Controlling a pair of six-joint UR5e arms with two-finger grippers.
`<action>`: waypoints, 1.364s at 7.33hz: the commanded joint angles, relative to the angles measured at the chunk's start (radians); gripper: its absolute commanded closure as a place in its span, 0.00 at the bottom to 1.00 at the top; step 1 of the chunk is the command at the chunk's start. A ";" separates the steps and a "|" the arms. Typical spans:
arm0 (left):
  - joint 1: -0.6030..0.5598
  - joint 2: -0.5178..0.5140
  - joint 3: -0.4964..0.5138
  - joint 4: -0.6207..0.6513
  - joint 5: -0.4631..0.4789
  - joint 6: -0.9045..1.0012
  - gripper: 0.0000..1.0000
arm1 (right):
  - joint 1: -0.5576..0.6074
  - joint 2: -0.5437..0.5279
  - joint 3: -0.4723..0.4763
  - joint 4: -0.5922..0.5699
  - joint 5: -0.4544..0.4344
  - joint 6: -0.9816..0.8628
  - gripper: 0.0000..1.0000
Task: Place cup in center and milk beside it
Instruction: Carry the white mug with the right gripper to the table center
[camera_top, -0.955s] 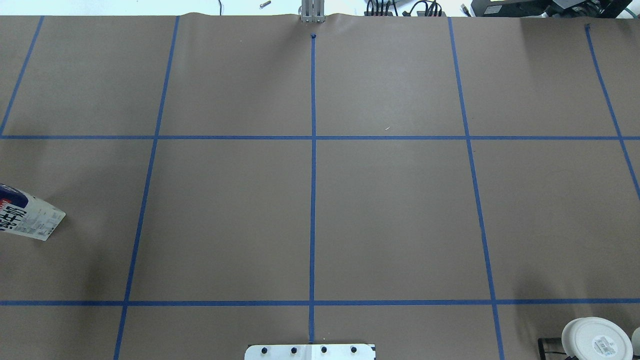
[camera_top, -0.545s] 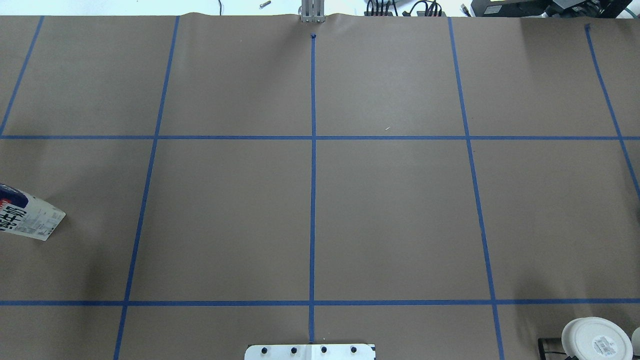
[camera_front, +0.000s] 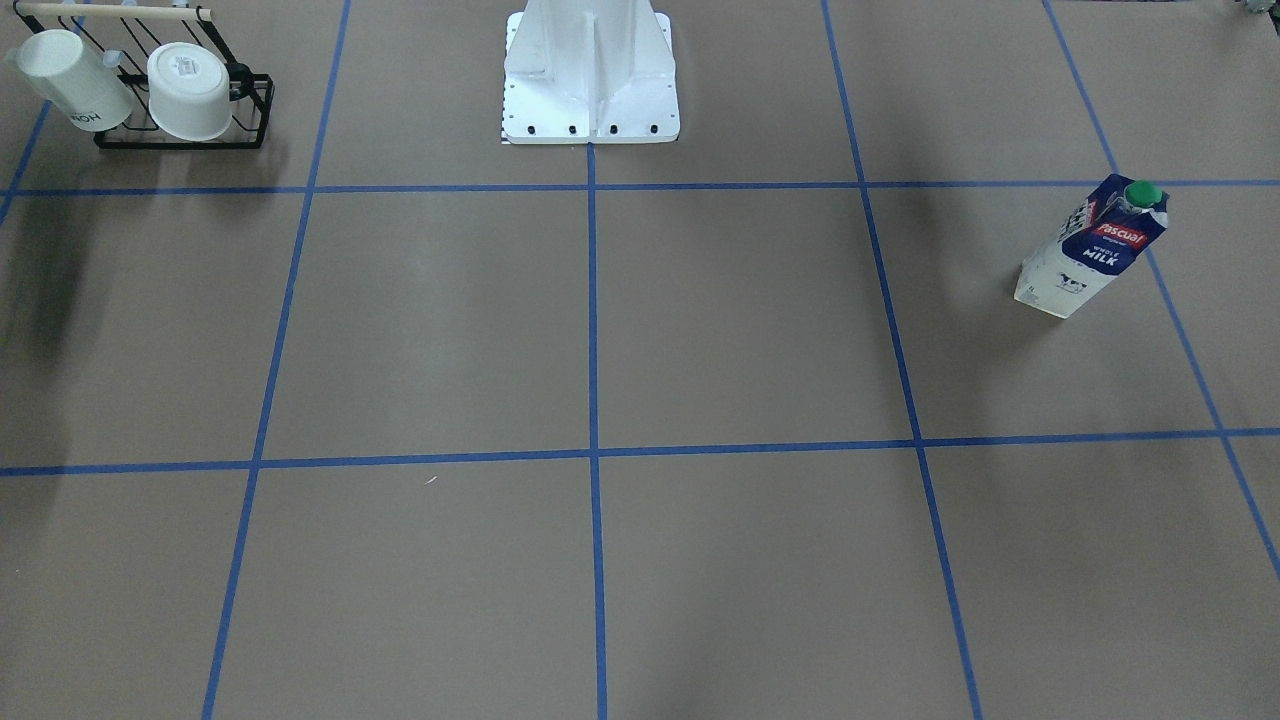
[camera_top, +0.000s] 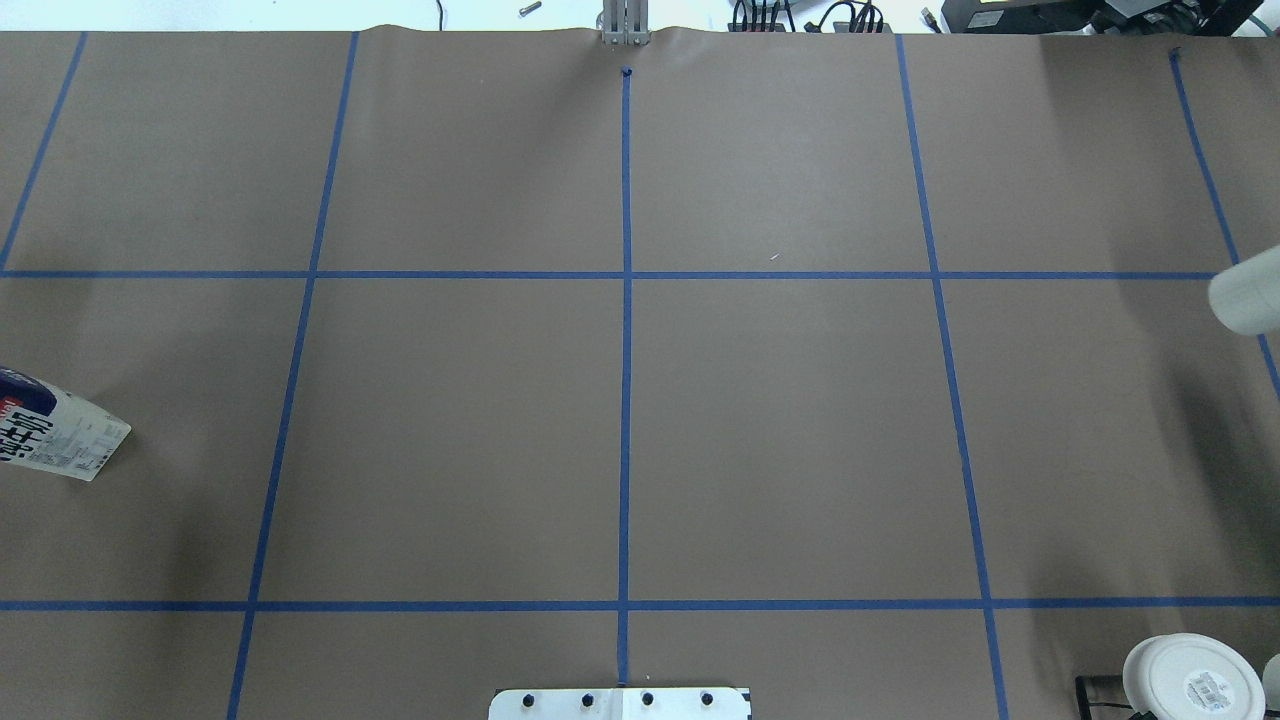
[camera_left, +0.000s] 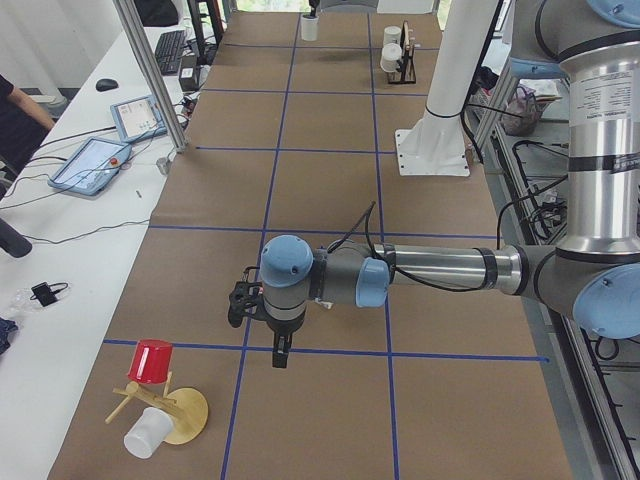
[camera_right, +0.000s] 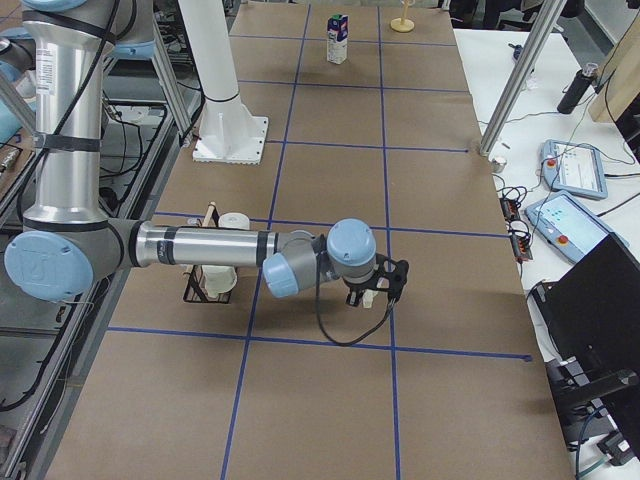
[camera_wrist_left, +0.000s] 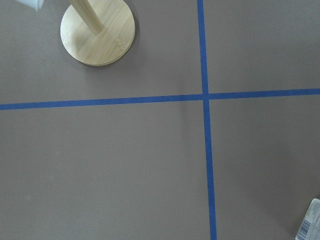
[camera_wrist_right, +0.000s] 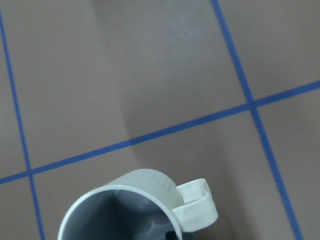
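White outside and dark grey inside, the cup (camera_wrist_right: 120, 215) fills the lower edge of the right wrist view. Its mouth is turned towards the camera, its loop handle lies to the right, and it is clear of the worktop (camera_wrist_right: 150, 65). In the overhead view it shows at the far right edge (camera_top: 1248, 298), well apart from the centre crossing (camera_top: 627, 275). The step in hand is judged to be the transfer of the cup to the centre.

The right fingers (camera_right: 388, 278) are seen only in a side view, but they are pinching the cup. A hold is borne out by the cup sitting close under the wrist camera.

The milk (camera_front: 1095, 250) stands upright at the opposite side of the worktop, well apart from the centre and untouched. The left fingers (camera_left: 238, 300) hang above the worktop near it — their state cannot be told.

Next move — the cup is to be brought over the centre crossing, lowered upright until its base is seated, and only then released. Room is to be left beside it for the milk.
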 joint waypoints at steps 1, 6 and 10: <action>0.000 0.000 -0.001 0.000 0.000 -0.002 0.02 | -0.138 0.273 0.079 -0.298 -0.019 0.011 1.00; 0.000 -0.003 0.007 0.000 -0.038 0.001 0.02 | -0.567 0.688 -0.032 -0.399 -0.353 0.190 1.00; 0.000 -0.003 0.010 -0.003 -0.052 0.001 0.02 | -0.698 0.821 -0.224 -0.277 -0.455 0.233 1.00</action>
